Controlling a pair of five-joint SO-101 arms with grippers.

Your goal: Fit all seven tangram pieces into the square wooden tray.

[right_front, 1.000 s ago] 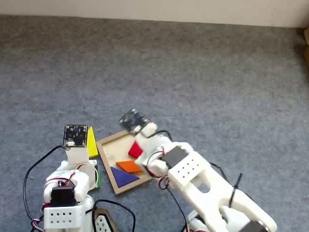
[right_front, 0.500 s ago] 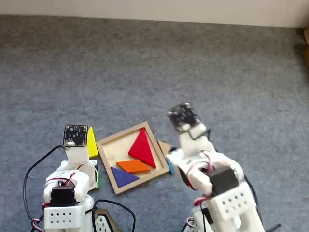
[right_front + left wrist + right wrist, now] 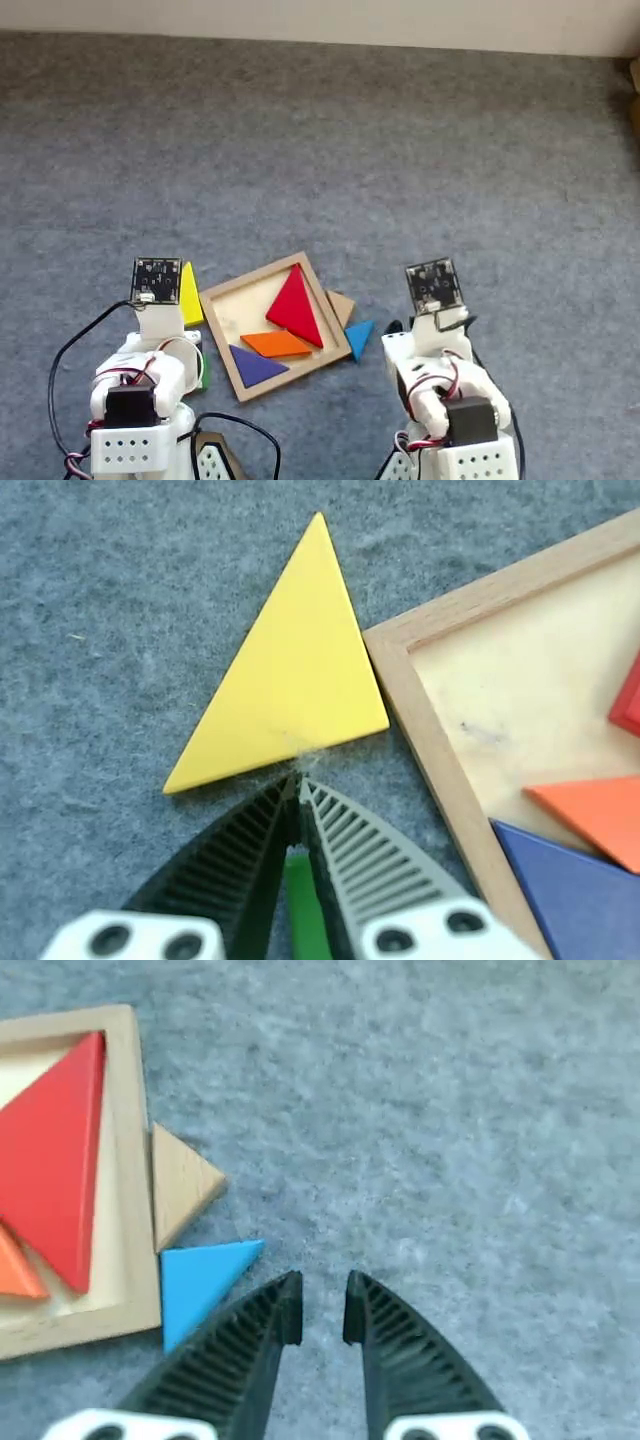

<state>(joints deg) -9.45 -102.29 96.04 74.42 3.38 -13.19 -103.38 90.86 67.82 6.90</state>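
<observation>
Left pincer [image 3: 293, 785] with tips pressed together, right at a short edge of the yellow triangle [image 3: 290, 670], contact or hairline gap impossible to tell. Green strip [image 3: 298, 900] in the slit behind the tips. Yellow triangle flat on the cloth, outside the square wooden tray [image 3: 430, 750], one side close against the tray's outer corner. In the high view, tray at lower centre, turned at a slant, between the left arm [image 3: 140, 390] at lower left and the right arm [image 3: 445, 400] at lower right. Inside the tray: red triangle [image 3: 296, 305] along the right-hand rim, orange piece [image 3: 275, 344] just below it, dark blue triangle [image 3: 256, 366] in the bottom corner, bare wood across the upper left part. Right pincer [image 3: 320, 1305] with fingers slightly apart, above bare cloth. Light blue triangle [image 3: 200, 1275] just beside one fingertip, on the tray side; tan triangle [image 3: 180, 1185] beyond it, touching the tray's rim from outside. In the high view, both of these small triangles just right of the tray, between it and the right arm. Counter [image 3: 400, 150] under grey, carpet-like cloth from edge to edge of the frame; pale wall [image 3: 300, 18] as a narrow strip along the top.
</observation>
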